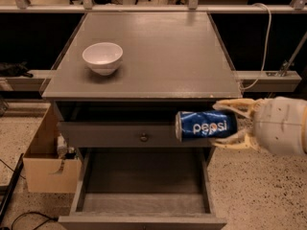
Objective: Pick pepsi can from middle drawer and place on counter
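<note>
Where the pincer point(217, 125) clasps it at right, the can point(206, 126) reads "pepsi".

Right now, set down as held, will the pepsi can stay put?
Probably not: the pepsi can lies sideways in the gripper, a little higher than the counter; on that flat, glossy top it would likely roll. Its smooth metal may also slip.
</note>
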Available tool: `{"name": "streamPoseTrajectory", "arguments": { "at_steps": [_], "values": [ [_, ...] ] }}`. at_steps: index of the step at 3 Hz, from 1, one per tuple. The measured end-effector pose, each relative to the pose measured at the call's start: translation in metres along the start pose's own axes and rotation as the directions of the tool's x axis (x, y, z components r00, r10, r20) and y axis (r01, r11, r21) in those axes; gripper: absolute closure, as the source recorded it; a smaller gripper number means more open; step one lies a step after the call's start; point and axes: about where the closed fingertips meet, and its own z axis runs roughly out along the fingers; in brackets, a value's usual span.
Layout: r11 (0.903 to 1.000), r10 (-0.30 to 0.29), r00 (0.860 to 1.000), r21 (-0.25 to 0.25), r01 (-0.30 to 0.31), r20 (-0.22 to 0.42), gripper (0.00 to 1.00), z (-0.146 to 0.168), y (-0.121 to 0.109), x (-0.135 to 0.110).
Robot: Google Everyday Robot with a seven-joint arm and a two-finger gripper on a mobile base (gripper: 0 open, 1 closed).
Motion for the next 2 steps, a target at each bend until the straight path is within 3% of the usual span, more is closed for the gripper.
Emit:
{"name": "streamPoseTrajectory", "arguments": {
  "at_steps": [2],
  "values": [
    [0.9997, -0.023, 0.998, 0.008, 0.023, -0.065, 1.0, 0.045, -0.098, 0.048]
  ]
}}
